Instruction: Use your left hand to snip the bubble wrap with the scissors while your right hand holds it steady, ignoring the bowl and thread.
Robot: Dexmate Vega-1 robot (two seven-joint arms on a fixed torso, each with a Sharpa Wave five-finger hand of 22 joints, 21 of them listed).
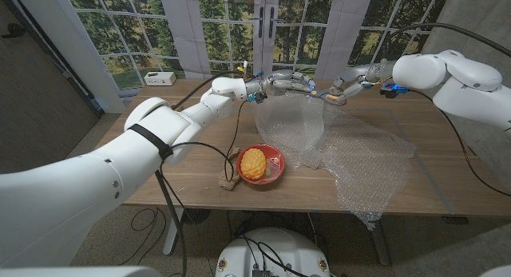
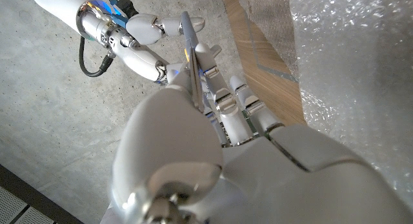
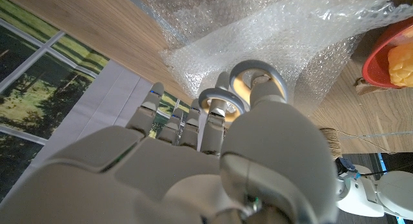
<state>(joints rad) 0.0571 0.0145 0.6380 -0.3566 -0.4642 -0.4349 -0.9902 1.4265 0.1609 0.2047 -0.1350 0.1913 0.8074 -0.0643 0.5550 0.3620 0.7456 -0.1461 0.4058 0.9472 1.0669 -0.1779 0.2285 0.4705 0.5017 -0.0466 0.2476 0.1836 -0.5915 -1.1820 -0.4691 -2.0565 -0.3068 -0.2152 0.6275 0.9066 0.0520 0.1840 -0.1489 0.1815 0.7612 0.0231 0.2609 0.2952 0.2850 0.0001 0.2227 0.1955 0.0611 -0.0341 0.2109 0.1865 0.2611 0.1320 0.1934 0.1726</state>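
You're passing the scissors to the right hand, rings first: left robot hand point(image 1: 275, 81) grips the scissors point(image 2: 190, 56), and the bubble wrap point(image 1: 295, 125) lies on the table, well below it. I cannot tell whether the right robot hand point(image 1: 342, 89) has a grip. Next, you need the right hand closed on the rings.

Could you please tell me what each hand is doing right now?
Left hand: holding the scissors.
Right hand: at the scissors' rings; grip cannot be told.

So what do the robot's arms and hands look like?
Both arms are smooth, rounded white shells. The left arm has a black band and a thin black cable; the right arm shows a blue light by its wrist. The left hand and right hand are whitish grey with metal parts.
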